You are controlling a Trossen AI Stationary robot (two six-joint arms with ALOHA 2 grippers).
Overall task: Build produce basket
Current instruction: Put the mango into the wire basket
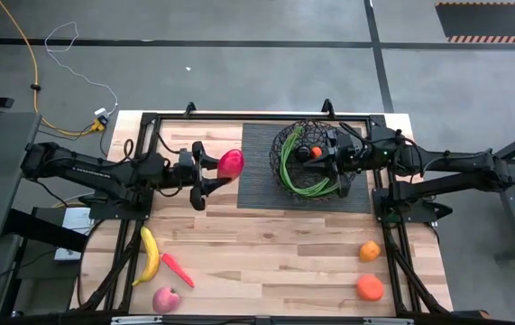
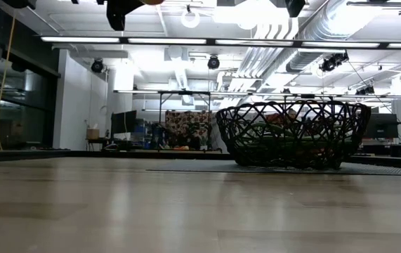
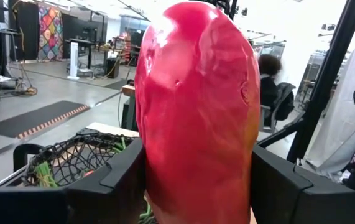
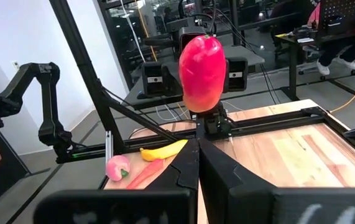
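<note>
From above, the left gripper (image 1: 222, 171) held the red-yellow mango (image 1: 231, 163) clamped between its fingers, just left of the dark ribbed mat (image 1: 262, 185). On that mat sat the basket (image 1: 286, 167), holding green beans (image 1: 307, 189) and a small orange fruit (image 1: 313, 152); the right gripper (image 1: 331, 155) hung over it, jaws together. Near the table's left front lay the banana (image 1: 151, 255), carrot (image 1: 178, 270) and apple (image 1: 166, 300); two oranges (image 1: 370, 252) lay at the right front. At table height the basket (image 2: 293, 133) stood upright on the mat. The left wrist view showed the mango (image 3: 196, 118) filling the gap between both fingers (image 3: 112, 180). The right wrist view showed the mango (image 4: 202, 71) aloft, with banana (image 4: 163, 150) and apple (image 4: 117, 167) beyond.
</note>
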